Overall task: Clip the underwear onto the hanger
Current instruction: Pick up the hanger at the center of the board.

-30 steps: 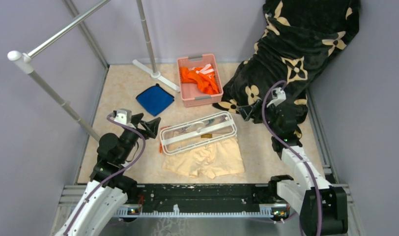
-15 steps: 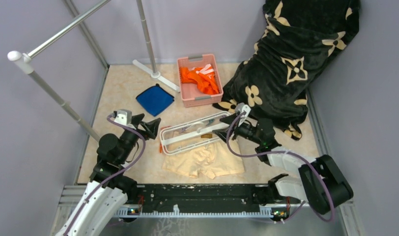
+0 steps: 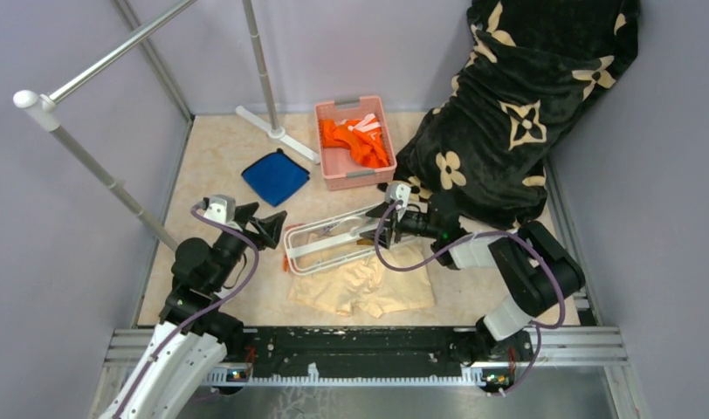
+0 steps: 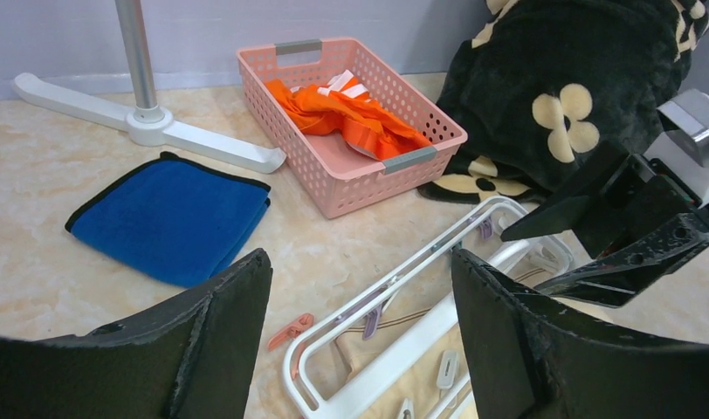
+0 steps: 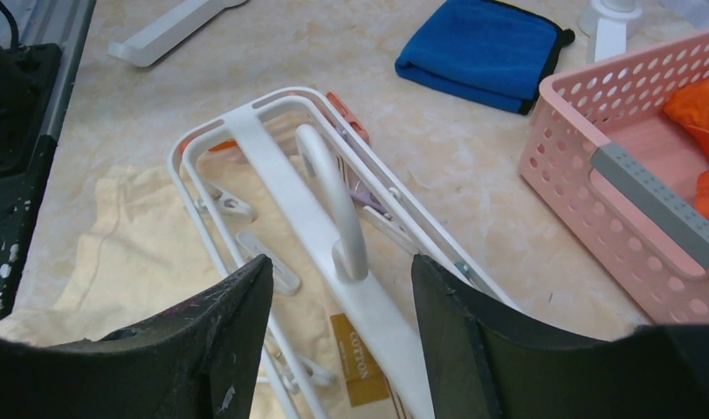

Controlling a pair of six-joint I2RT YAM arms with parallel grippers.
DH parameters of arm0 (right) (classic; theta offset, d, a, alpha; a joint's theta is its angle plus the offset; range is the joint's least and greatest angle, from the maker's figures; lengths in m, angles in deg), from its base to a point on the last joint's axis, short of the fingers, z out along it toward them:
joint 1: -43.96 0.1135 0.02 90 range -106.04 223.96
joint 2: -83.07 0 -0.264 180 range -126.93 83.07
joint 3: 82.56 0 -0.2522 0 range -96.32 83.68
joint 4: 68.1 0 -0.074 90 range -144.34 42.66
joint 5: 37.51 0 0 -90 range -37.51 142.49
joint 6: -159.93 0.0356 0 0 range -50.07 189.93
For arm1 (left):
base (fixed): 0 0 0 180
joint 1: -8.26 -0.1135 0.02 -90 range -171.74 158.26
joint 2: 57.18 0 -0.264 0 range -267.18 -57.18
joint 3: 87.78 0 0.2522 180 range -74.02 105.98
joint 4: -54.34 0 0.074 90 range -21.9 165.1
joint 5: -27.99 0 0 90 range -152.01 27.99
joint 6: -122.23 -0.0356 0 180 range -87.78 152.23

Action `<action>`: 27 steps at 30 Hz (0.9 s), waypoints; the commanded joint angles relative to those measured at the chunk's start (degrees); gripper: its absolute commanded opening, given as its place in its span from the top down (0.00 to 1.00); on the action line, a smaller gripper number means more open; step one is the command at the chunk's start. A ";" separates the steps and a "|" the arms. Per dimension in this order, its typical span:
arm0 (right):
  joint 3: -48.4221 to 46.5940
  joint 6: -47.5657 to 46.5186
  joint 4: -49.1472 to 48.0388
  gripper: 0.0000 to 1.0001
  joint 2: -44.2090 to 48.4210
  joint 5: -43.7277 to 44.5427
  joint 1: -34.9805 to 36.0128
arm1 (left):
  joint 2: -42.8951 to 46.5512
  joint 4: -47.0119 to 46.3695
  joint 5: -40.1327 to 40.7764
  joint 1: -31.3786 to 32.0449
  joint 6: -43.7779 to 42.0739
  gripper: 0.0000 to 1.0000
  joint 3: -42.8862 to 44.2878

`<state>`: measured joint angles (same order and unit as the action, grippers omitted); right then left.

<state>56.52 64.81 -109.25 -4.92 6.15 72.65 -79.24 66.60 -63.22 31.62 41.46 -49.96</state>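
The pink basket (image 3: 326, 154) holds orange clothes (image 3: 355, 138); the hanger (image 3: 323, 247) lies on the underwear (image 3: 368, 284).

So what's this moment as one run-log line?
right gripper: closing, over hanger | left gripper: open, beside hanger | underwear: flat, partly under hanger

A robot lab cell staged as a laundry corner: grey walls (image 3: 360, 44) box in a marble-look table (image 3: 216, 148), a mounting rail (image 3: 368, 345) lines its near edge, a rack (image 3: 260, 61), basket (image 3: 355, 180) and blanket (image 3: 526, 78) sit far.
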 commanded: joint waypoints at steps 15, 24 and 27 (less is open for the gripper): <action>-9.05 -0.95 -8.27 0.88 -10.25 -6.37 2.54 | 1.23 1.28 -0.24 -0.33 -0.99 0.26 0.83; -10.78 -2.32 -1.20 1.00 1.78 -6.89 2.51 | 2.59 1.14 -0.91 -0.38 -3.58 0.27 1.15; -13.59 -3.65 5.12 1.00 6.07 -6.94 2.28 | 3.66 1.13 -1.89 -0.36 -5.73 0.26 1.76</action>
<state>49.24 63.47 -105.82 -7.06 1.38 74.62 -77.28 68.18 -63.57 31.62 39.16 -49.96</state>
